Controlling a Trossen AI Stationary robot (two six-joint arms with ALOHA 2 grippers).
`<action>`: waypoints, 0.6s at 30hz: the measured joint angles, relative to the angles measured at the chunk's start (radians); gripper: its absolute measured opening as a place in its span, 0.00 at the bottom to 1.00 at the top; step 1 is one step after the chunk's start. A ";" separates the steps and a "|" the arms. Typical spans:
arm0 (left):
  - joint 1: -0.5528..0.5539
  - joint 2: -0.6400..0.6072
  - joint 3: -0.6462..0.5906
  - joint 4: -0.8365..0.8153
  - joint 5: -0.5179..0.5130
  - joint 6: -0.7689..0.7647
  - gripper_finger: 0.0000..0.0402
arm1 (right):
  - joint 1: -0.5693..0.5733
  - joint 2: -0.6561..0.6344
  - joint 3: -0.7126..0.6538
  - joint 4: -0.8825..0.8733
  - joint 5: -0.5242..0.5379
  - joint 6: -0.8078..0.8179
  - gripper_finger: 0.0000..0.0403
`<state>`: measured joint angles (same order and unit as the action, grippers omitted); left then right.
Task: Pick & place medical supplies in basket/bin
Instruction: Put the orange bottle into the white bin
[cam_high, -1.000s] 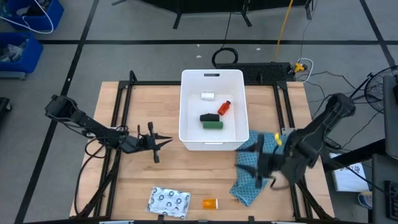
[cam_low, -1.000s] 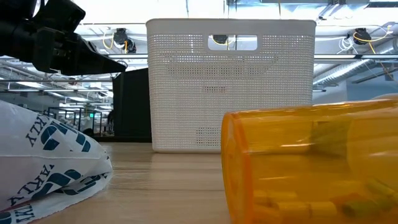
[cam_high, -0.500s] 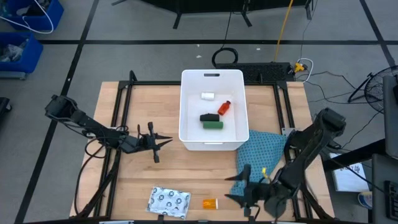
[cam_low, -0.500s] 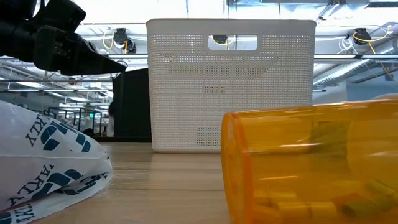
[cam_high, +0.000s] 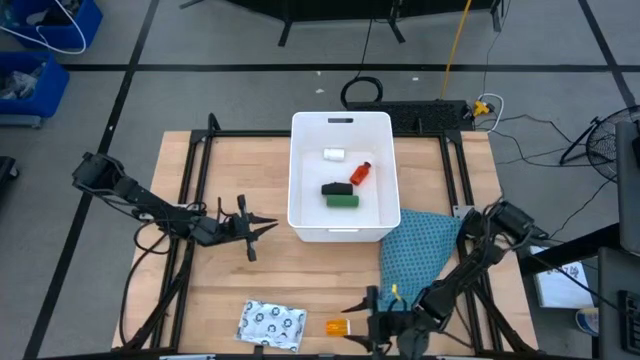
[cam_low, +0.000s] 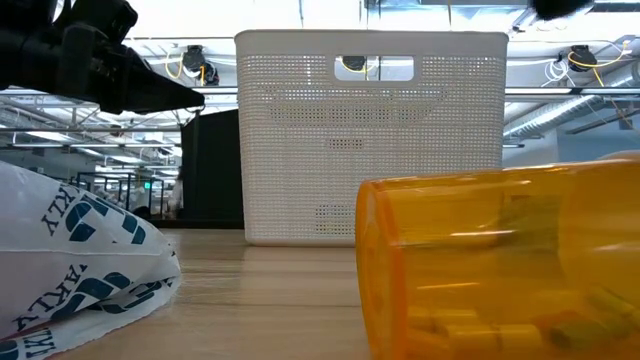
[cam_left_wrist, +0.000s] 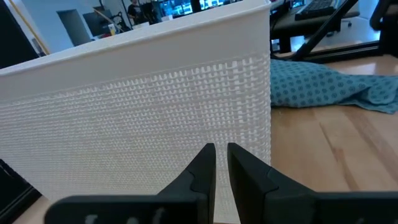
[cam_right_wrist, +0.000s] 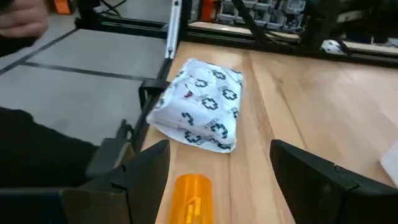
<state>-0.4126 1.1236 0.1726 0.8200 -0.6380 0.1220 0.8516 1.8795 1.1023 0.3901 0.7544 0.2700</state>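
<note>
The white basket (cam_high: 340, 232) stands mid-table and holds a small white piece (cam_high: 333, 154), a red bottle (cam_high: 361, 172), a black block (cam_high: 337, 188) and a green block (cam_high: 342, 201). The orange vial (cam_high: 338, 327) lies on its side near the table's near edge, with the silvery packet (cam_high: 271, 324) to its left. My right gripper (cam_high: 351, 322) is open, low beside the vial; in the right wrist view the vial (cam_right_wrist: 191, 199) lies between its fingers without visible touch. My left gripper (cam_high: 262, 226) waits shut, left of the basket.
The teal patterned cloth (cam_high: 420, 250) lies crumpled right of the basket's near corner, under my right arm. The packet (cam_right_wrist: 202, 106) sits just beyond the vial toward the table's left. Bare wood shows between the basket and the near edge. The basket wall (cam_left_wrist: 155, 112) fills the left wrist view.
My right gripper has swept from above the teal cloth toward the table's near edge and leftward, coming down beside the orange vial. The cloth, earlier partly covered by the arm, now lies exposed. The vial and the packet have stayed put.
</note>
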 joint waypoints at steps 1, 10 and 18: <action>0.000 0.000 0.000 0.000 0.000 0.001 0.12 | -0.003 0.014 0.000 0.011 0.000 0.003 0.66; 0.001 0.000 0.000 0.000 0.000 0.053 0.12 | -0.031 0.110 0.000 0.068 -0.099 0.093 0.66; 0.021 0.000 0.000 0.001 0.001 0.055 0.12 | -0.046 0.187 0.000 0.067 -0.165 0.164 0.66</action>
<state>-0.3912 1.1236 0.1726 0.8211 -0.6367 0.1770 0.8054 2.0664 1.1019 0.4573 0.5896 0.4335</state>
